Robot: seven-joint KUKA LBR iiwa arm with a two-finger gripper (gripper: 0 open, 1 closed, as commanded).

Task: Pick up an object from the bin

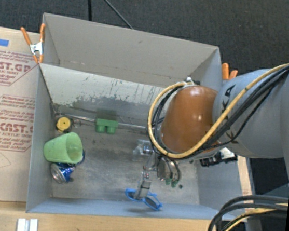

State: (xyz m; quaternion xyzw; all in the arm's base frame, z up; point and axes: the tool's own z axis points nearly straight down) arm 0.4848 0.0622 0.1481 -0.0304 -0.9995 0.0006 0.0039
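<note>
My gripper (145, 184) hangs below the arm's orange cover, near the front wall of the bin and right of its middle. Its tip is directly over a small blue curved thing (144, 199) that lies flat on the bin floor against the front wall. The tip appears to meet the blue thing's upper edge, but I cannot tell whether it is gripped. A small shiny metal piece (142, 149) lies just behind the gripper, towards the bin's middle.
At the left lie a light green plastic cup (63, 148) on its side, a crushed blue can (62, 172) in front of it and a small yellow round thing (63, 124) behind it. A green block (106, 126) rests by the back wall.
</note>
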